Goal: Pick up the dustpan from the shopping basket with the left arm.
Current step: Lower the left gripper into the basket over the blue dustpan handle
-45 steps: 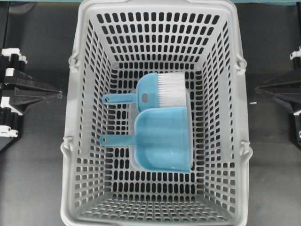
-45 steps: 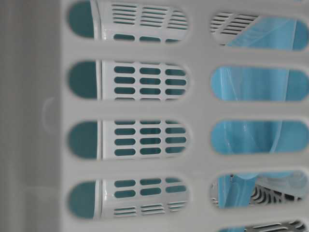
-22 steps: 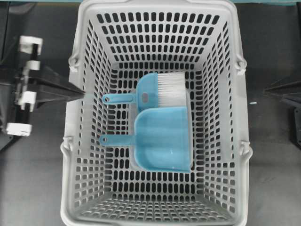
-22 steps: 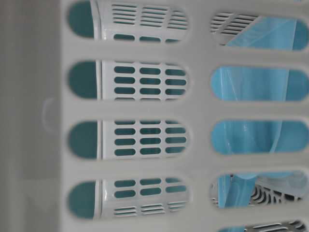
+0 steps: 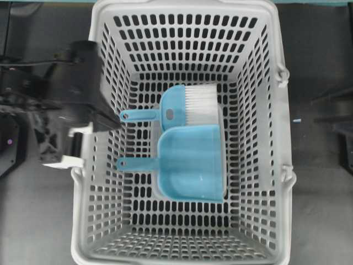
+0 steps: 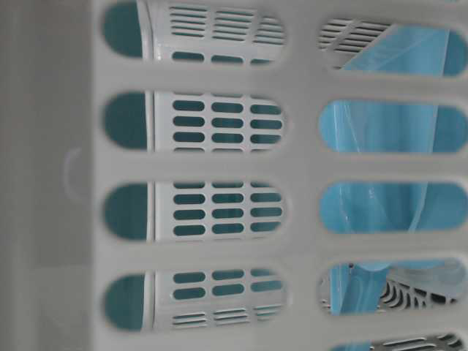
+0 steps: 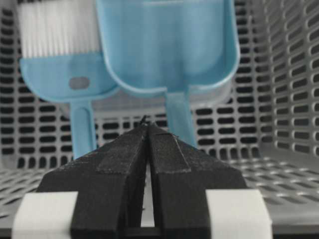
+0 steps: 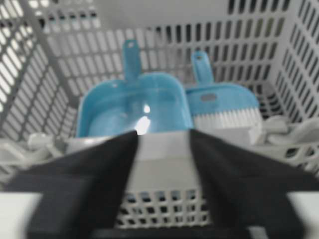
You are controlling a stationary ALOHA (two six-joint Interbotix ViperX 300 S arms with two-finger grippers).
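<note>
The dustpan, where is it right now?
In the overhead view the dustpan lies on a clear plastic container in the shopping basket, near the middle, right below the hand brush, with its handle pointing left toward the left gripper.

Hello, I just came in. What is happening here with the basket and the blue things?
The left arm is reaching over the rim of the basket to take the dustpan. Its gripper is shut and points at the dustpan's handle without touching it. The dustpan lies flat on a clear plastic container in the basket beside a brush, with both handles pointing toward the left arm. The right gripper is open and stays outside the basket, holding nothing.
</note>
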